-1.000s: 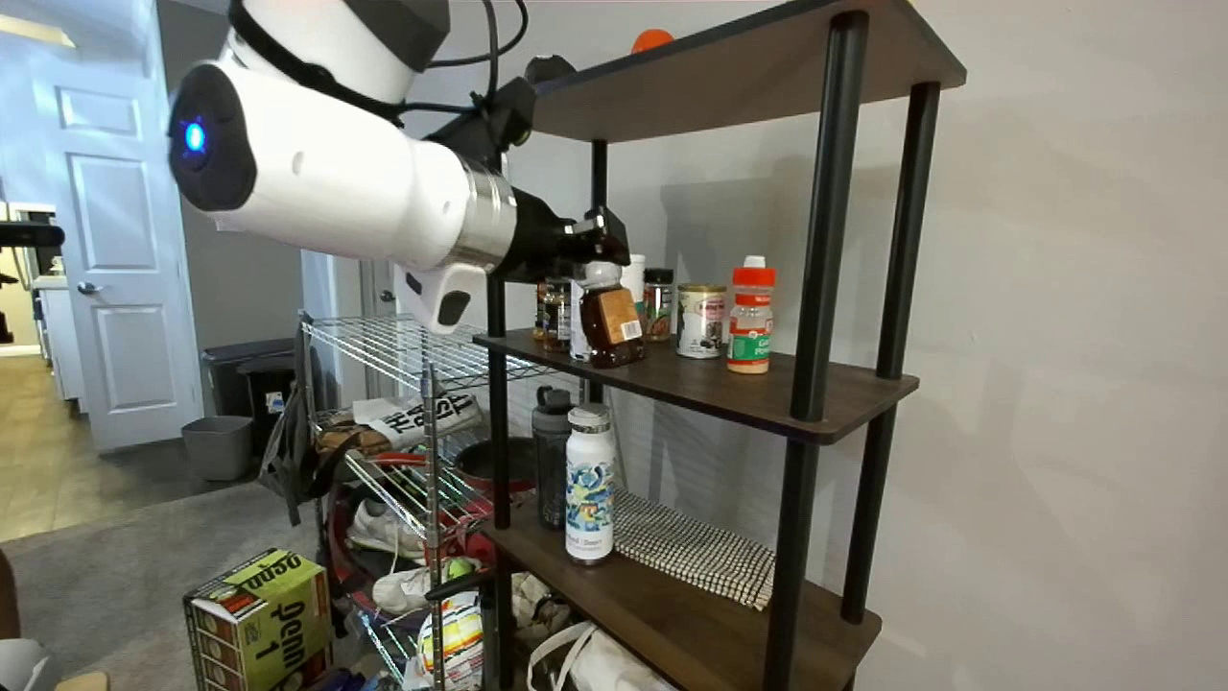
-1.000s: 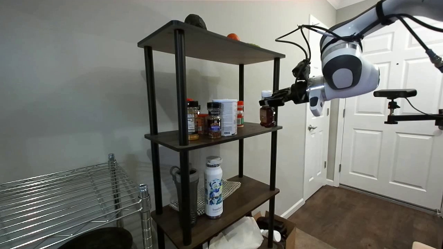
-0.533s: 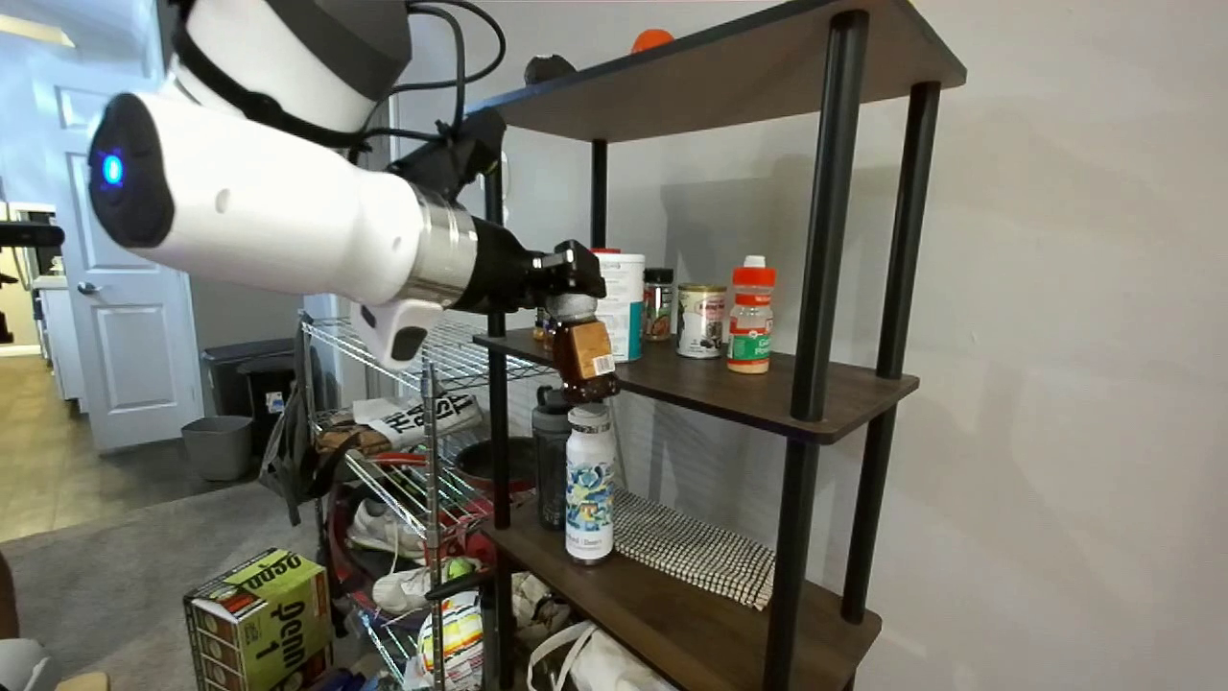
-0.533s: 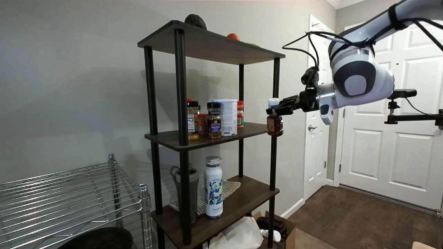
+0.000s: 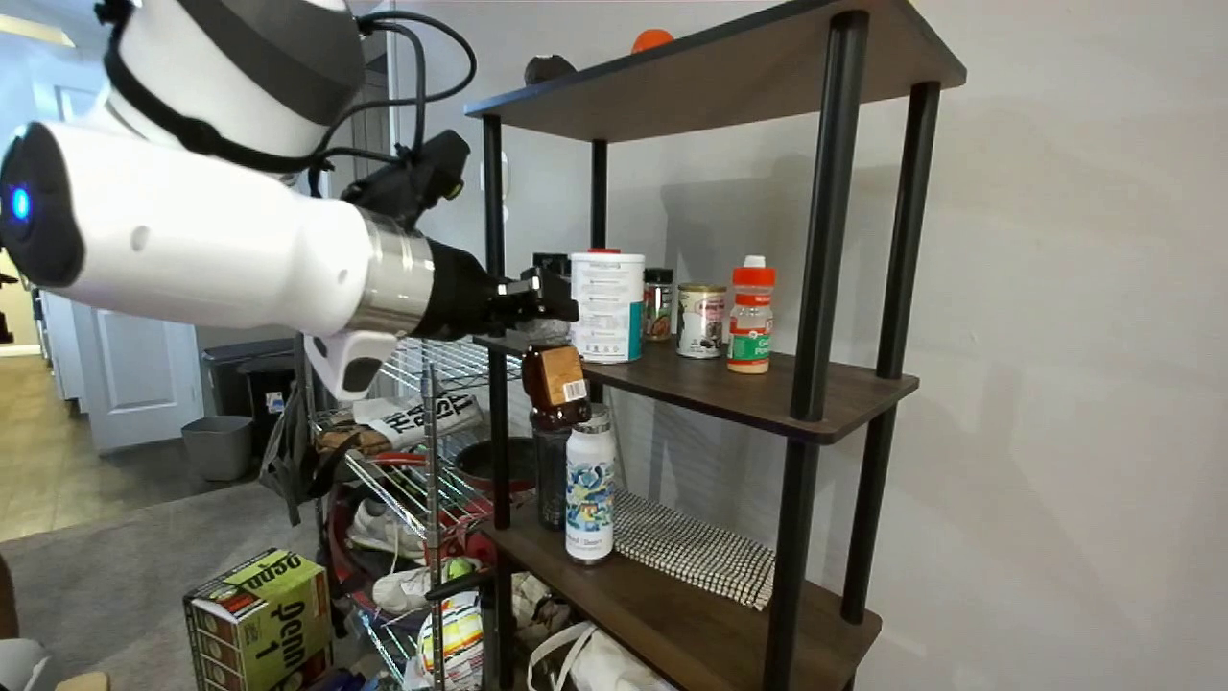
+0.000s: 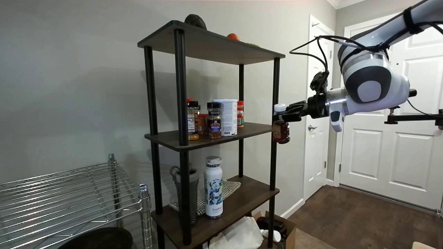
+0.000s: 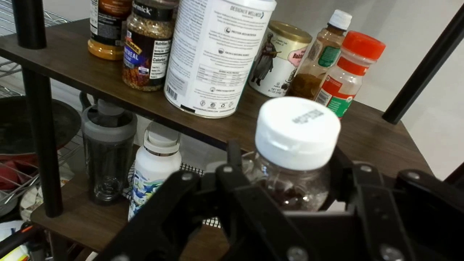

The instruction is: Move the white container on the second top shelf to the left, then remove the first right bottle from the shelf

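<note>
My gripper (image 7: 286,170) is shut around the neck of the brown bottle with the orange-yellow label (image 5: 556,384). Its white cap (image 7: 297,132) stands up between the fingers in the wrist view. The bottle hangs upright, or nearly so, in front of the second top shelf (image 5: 662,374), its base below the board's level. In an exterior view it shows just past the right front pole (image 6: 281,131). The white container (image 7: 219,54) stands upright on that shelf, apart from the gripper, and shows in both exterior views (image 5: 608,307) (image 6: 227,117).
Spice bottles (image 6: 214,121) stand left of the container. A can (image 5: 701,321) and a red-capped bottle (image 5: 750,326) stand beyond it. A white flask (image 5: 589,489) and dark shaker (image 7: 108,156) are on the shelf below. Black poles (image 5: 815,211) frame the rack. A wire rack (image 6: 69,190) stands beside it.
The gripper has carried the brown bottle from just above the shelf outward past its front edge and lowered it. The white container has not moved.
</note>
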Action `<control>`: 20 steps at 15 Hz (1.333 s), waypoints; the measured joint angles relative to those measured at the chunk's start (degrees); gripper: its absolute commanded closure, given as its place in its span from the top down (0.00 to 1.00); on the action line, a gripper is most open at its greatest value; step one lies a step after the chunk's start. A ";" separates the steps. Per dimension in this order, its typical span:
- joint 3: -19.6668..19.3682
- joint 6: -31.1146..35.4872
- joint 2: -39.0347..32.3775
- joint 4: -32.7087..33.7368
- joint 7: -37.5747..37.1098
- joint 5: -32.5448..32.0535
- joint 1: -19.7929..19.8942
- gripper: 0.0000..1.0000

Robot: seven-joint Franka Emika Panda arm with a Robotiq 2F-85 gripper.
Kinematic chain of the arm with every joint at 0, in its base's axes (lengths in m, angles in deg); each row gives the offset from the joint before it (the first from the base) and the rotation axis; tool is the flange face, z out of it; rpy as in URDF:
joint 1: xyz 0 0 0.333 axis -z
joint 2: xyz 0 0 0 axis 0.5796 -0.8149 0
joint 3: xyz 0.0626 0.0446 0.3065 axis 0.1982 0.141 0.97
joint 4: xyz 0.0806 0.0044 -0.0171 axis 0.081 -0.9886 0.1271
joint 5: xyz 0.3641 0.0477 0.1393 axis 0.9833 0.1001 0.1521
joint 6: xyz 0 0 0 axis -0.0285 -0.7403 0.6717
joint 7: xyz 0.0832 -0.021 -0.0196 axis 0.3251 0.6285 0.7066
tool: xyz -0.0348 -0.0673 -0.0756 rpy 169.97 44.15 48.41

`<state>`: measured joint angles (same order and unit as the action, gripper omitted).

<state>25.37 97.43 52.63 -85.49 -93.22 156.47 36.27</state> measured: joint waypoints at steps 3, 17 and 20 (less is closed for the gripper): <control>0.01 -0.01 1.51 -1.37 0.00 0.00 0.00 0.31; 0.75 -0.09 3.49 -2.21 0.00 -0.30 -0.05 0.31; 0.75 -0.11 3.50 -2.21 0.00 -0.42 -0.05 0.31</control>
<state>26.12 97.32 56.14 -87.70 -93.22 156.05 36.21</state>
